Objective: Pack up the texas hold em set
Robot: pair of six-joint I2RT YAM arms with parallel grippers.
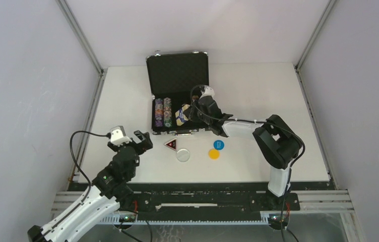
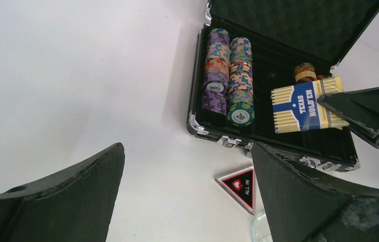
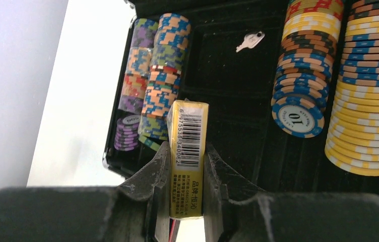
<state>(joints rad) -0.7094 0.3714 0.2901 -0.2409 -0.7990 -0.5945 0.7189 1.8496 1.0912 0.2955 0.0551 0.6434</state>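
My right fingers (image 3: 149, 176) pinch the card box (image 3: 190, 136) by its broad faces, edge-down over the open briefcase's (image 1: 177, 75) bare middle slot. I reckon it slides in between the chip stacks (image 1: 163, 112). My left fingers (image 2: 71, 191) gape wide, empty, over the near-left tabletop (image 1: 258, 91).

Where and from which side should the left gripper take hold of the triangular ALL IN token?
Probably from straight above: the triangular token lies flat on the table, so only its thin edges can be gripped. Put one finger on a straight edge, the other on the opposite corner. The left gripper is open beside it.
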